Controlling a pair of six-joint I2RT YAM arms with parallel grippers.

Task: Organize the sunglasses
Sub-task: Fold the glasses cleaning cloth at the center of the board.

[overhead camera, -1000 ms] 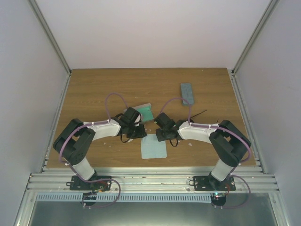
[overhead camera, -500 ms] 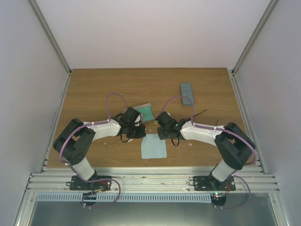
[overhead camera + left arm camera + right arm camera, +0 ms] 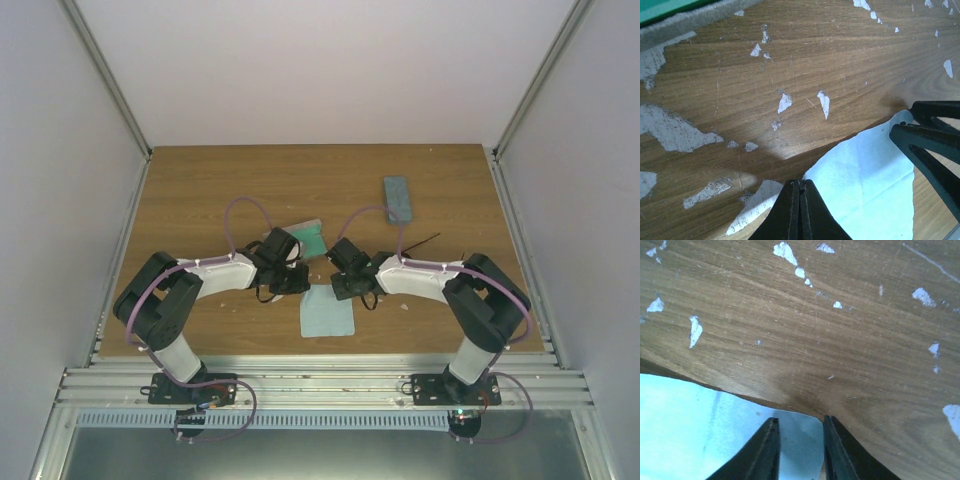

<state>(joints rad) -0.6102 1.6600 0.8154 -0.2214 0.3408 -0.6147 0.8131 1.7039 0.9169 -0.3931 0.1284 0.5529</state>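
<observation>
A thin dark wire shape (image 3: pixel 425 243), seemingly one pair of sunglasses, lies on the wood just beyond my right arm. Dark loops (image 3: pixel 266 293) under my left wrist may be the other pair; I cannot tell. My left gripper (image 3: pixel 296 284) (image 3: pixel 801 183) is shut at the far-left corner of a light-blue cloth (image 3: pixel 328 312) (image 3: pixel 870 190), apparently pinching it. My right gripper (image 3: pixel 347 288) (image 3: pixel 800 422) is open, its fingers straddling the cloth's (image 3: pixel 700 425) far-right corner. Its fingers (image 3: pixel 932 137) also show in the left wrist view.
An open grey case with green lining (image 3: pixel 306 238) (image 3: pixel 685 20) lies just beyond the left gripper. A closed blue-grey case (image 3: pixel 398 197) lies at the far right. The wooden table (image 3: pixel 200 190) has worn white patches. Walls enclose three sides.
The right arm's elbow swung outward to the right and came back; its gripper stayed by the cloth's far-right corner. The left arm has not moved.
</observation>
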